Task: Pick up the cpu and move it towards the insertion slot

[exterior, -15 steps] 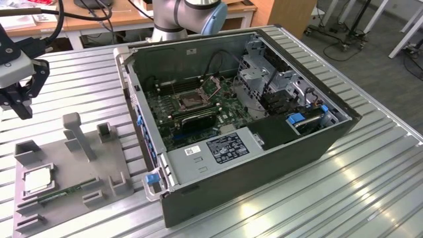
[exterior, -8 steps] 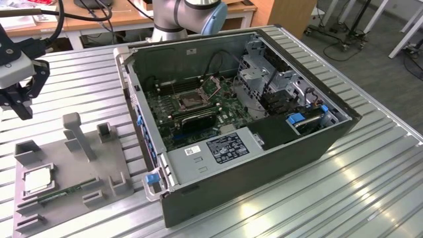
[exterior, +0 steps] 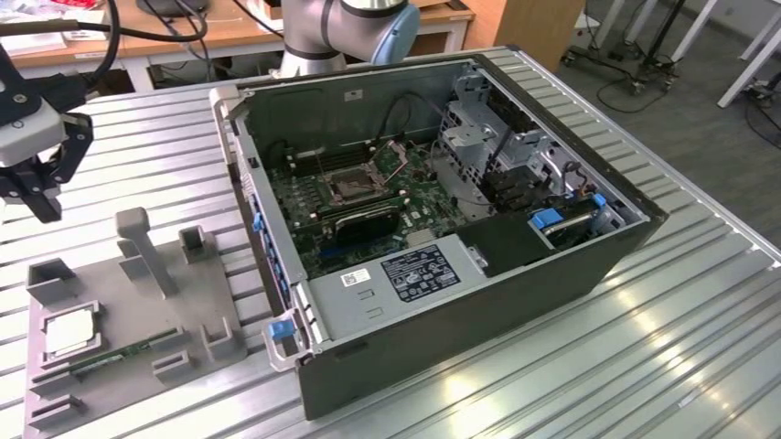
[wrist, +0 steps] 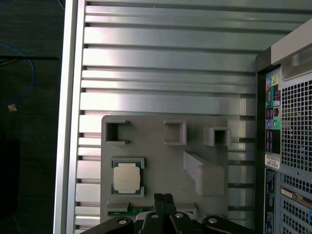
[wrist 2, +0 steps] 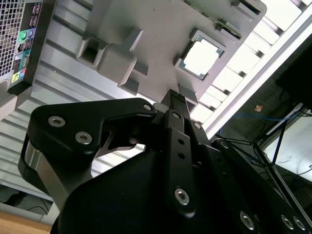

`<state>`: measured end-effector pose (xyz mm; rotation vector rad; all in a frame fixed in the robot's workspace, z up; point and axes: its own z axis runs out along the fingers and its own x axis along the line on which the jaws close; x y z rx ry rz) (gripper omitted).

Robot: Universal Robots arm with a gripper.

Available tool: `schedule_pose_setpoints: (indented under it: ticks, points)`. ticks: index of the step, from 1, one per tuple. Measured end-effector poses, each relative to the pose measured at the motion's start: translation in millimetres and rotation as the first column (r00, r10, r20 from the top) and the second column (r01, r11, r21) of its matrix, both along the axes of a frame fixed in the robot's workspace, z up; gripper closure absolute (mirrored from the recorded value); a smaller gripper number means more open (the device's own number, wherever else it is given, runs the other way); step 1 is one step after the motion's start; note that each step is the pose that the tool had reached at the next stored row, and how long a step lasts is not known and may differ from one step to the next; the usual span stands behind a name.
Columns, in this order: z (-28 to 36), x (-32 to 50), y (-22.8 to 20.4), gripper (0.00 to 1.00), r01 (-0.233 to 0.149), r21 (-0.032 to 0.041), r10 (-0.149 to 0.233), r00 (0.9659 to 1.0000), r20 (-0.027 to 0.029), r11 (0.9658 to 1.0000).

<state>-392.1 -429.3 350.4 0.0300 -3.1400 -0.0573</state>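
Note:
The cpu [exterior: 69, 331] [wrist 2: 201, 57] [wrist: 127, 177], a small silvery square chip, lies flat in a pocket of the grey fixture plate [exterior: 183, 293] at the exterior view's left. My gripper [exterior: 47, 210] [wrist 2: 175, 100] [wrist: 164, 197] hangs in the air above the plate's far end, well above the chip and apart from it. Its fingers are shut together with nothing between them. The insertion slot [exterior: 354, 186], a square socket with a silver frame, sits on the green board inside the open computer case.
The open computer case [exterior: 488, 302] lies on its side on the ribbed metal table [exterior: 635, 366]. Grey posts [exterior: 141, 247] and pockets rise from the fixture plate. A green memory stick [exterior: 116, 357] lies near the chip. The table's edge [wrist: 70, 122] runs close beside the plate.

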Motion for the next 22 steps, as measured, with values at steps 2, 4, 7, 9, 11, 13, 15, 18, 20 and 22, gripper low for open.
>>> schedule_pose_setpoints:
  ticks: [2,4,7,9,11,13,15,18,20,22]
  points:
    - [-0.7,0.0,0.0,0.89,0.0,0.0,0.0,1.0,0.0,1.0]
    - [-1.3,0.0,0.0,0.89,0.0,0.0,0.0,1.0,0.0,1.0]
    - [-2.9,0.0,0.0,0.89,0.0,0.0,0.0,1.0,0.0001,1.0]
    - [-3.2,0.0,0.0,0.89,0.0,0.0,0.0,1.0,0.0001,1.0]
    - [-3.4,-0.1,0.0,0.89,0.0,0.0001,0.0,1.0,0.0001,1.0]
    - [-3.6,-0.3,0.0,0.89,0.0,0.0001,0.0,1.0,0.0001,1.0]
    - [-3.9,-0.5,0.0,0.89,0.0,0.0,0.0,1.0,0.0001,1.0]
    - [-4.6,-0.9,0.0,0.89,0.0,0.0001,0.0,1.0,0.0001,1.0]
    - [-5.0,-1.1,0.0,0.89,0.0,0.0001,0.0,1.0,0.0001,1.0]
    - [-5.3,-1.4,0.0,0.89,0.0,0.0,0.0,1.0,0.0,1.0]
